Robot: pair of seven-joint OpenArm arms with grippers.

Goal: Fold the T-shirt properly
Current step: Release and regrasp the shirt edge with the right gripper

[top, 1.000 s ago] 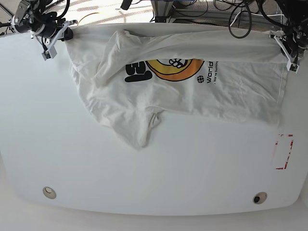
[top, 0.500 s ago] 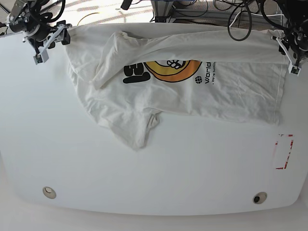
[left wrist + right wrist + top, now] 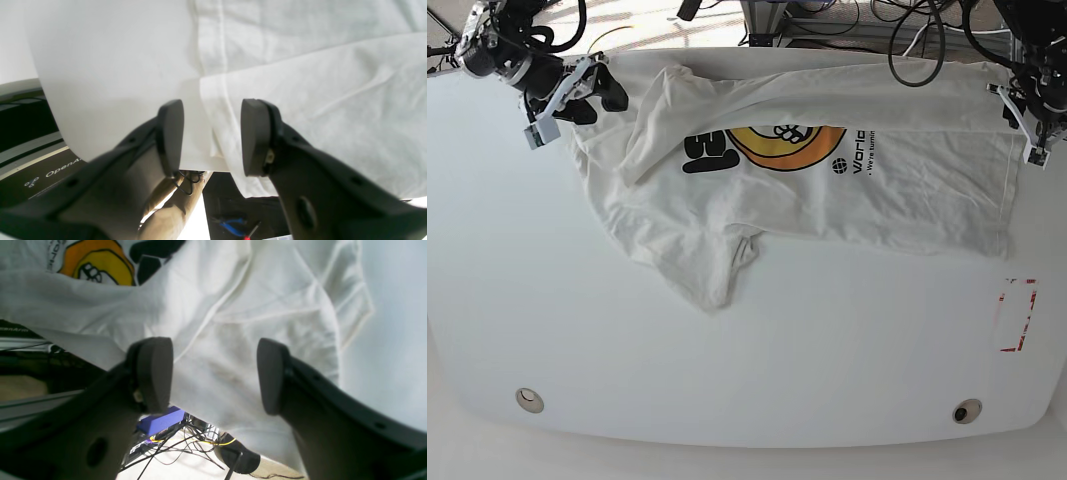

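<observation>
The white T-shirt (image 3: 827,190) lies rumpled along the table's far edge, its orange-and-black graphic (image 3: 777,140) partly covered by a folded-over strip. One sleeve (image 3: 717,270) points toward the near side. My right gripper (image 3: 577,95) stands open at the shirt's left far corner; in the right wrist view the gripper (image 3: 213,373) has cloth (image 3: 240,350) beyond its spread fingers. At the right far corner my left gripper (image 3: 1030,125) is open too. In the left wrist view the gripper (image 3: 211,133) has the shirt's hem (image 3: 217,110) showing in its gap.
The white table (image 3: 747,360) has two round holes (image 3: 529,400) near its front edge and a red-marked rectangle (image 3: 1017,315) at the right. Cables and frame parts (image 3: 847,20) crowd the space behind the far edge.
The arm at the base view's left has swung right and nearer, over the shirt's corner. The other arm shifted only slightly. The shirt has hardly moved.
</observation>
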